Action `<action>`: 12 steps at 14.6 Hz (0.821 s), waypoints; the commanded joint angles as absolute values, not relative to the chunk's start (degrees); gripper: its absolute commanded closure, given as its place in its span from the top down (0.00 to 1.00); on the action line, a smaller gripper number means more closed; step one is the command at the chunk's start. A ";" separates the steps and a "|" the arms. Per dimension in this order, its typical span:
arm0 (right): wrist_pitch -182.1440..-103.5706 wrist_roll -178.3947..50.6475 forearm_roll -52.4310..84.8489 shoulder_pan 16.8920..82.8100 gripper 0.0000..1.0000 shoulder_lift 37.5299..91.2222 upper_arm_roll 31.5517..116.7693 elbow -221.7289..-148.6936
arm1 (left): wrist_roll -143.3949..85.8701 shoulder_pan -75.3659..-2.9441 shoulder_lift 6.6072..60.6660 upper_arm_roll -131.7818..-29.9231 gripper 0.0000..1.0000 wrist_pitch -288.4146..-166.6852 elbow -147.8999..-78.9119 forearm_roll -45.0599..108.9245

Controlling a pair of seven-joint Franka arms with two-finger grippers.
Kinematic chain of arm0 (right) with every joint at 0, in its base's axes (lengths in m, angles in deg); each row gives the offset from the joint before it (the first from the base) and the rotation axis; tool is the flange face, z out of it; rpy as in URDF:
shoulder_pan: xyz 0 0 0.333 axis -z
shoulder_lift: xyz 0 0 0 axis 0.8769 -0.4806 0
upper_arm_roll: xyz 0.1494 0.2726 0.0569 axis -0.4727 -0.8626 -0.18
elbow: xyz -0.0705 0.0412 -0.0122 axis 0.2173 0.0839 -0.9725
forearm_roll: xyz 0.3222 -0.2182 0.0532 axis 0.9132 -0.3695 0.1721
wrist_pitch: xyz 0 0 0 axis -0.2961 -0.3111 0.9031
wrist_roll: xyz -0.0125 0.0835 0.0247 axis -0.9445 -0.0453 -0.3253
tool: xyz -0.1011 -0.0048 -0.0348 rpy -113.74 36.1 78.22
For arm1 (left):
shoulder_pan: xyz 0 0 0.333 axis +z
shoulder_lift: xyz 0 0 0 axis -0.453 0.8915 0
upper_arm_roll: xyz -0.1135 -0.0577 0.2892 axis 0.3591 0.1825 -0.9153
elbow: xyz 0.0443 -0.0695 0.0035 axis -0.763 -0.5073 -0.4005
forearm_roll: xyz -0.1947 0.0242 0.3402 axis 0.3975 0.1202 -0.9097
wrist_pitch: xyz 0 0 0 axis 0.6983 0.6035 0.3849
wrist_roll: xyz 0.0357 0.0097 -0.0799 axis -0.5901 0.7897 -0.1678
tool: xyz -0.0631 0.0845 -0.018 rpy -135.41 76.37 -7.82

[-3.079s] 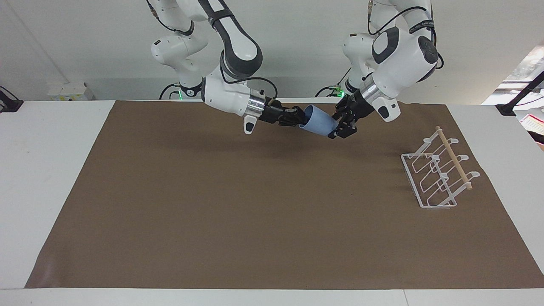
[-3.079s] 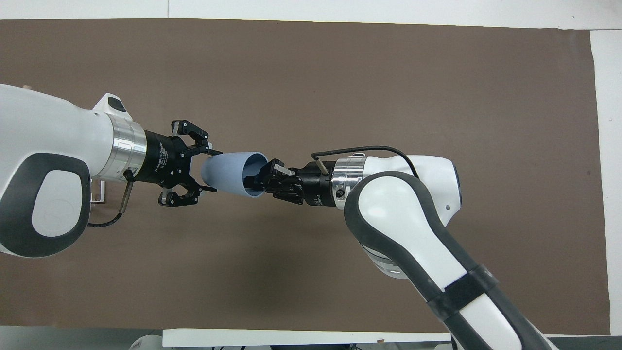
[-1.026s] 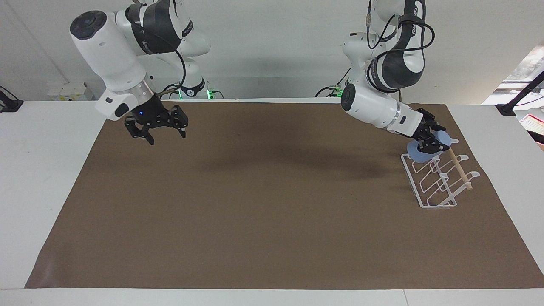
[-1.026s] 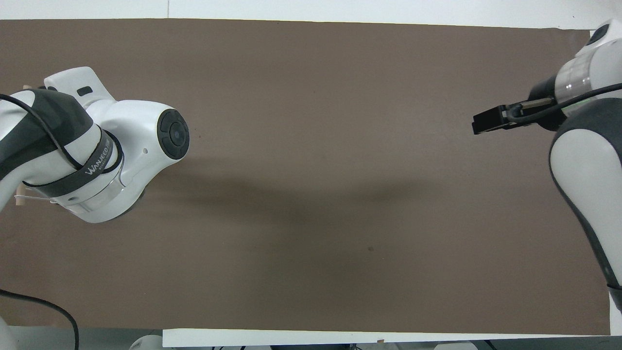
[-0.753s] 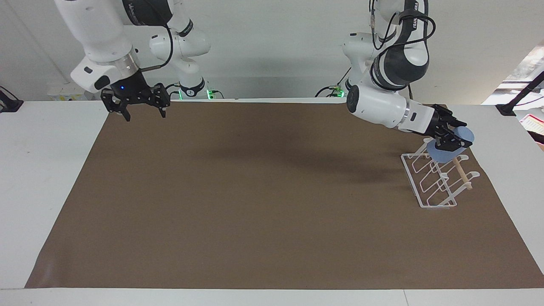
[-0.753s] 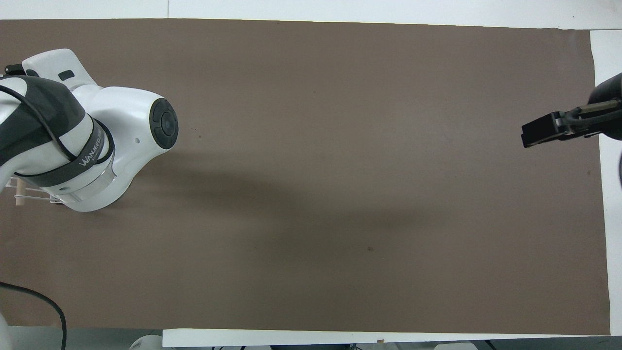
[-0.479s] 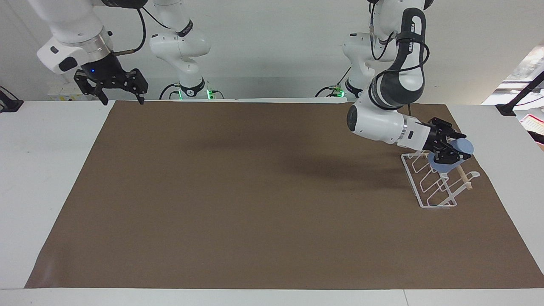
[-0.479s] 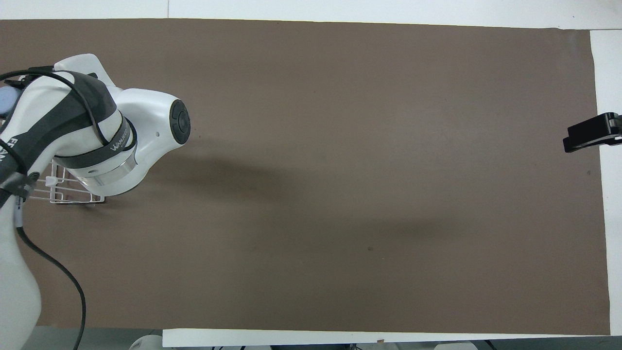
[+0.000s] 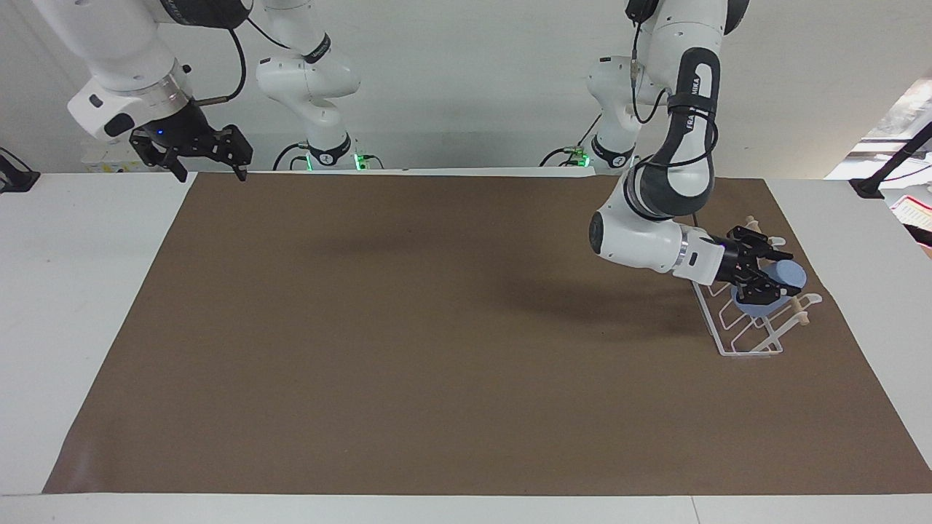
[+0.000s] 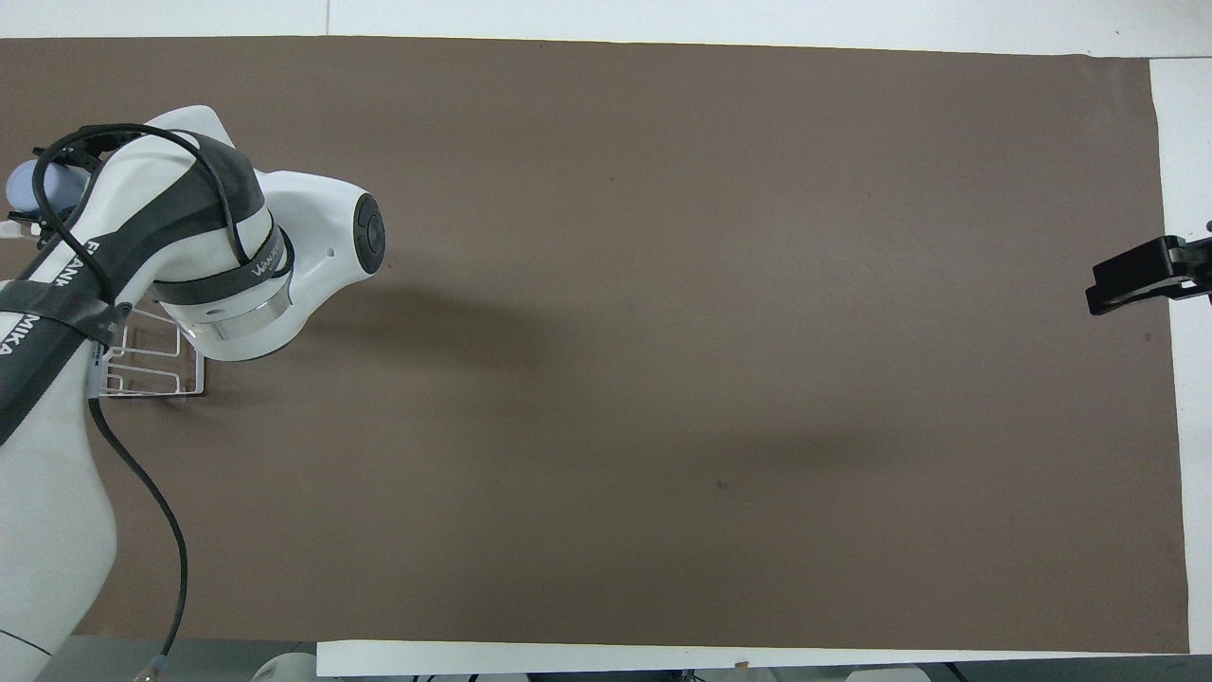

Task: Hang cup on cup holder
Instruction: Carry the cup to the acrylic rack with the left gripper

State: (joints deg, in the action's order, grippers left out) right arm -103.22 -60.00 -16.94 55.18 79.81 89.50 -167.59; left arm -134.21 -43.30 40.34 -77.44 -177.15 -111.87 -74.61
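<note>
The light-blue cup [image 9: 788, 276] lies tilted, its base pointing away from the left arm. It is high up at the top of the white wire cup holder [image 9: 737, 336], at the left arm's end of the mat. My left gripper [image 9: 761, 281] is shut on the cup over the rack. The wooden dowel's end [image 9: 803, 318] shows beside the cup. In the overhead view the left arm hides its gripper; only a bit of the cup [image 10: 21, 186] and the rack's base [image 10: 142, 377] show. My right gripper [image 9: 210, 170] is open and empty, raised and waiting at the right arm's end.
A brown mat [image 9: 437, 342] covers the table between white margins. Part of the right gripper [image 10: 1132, 276] shows at the mat's edge in the overhead view. The left arm's elbow [image 10: 284, 256] hangs over the mat beside the rack.
The left gripper has carried the cup across to the top of the rack. The right arm has drawn back and up to its end of the table, and now holds still.
</note>
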 commanded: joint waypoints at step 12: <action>-103.13 -60.45 -17.11 55.47 0.99 81.39 89.01 -169.35 | -138.56 -41.35 44.93 -76.67 1.00 -179.96 -110.91 -70.39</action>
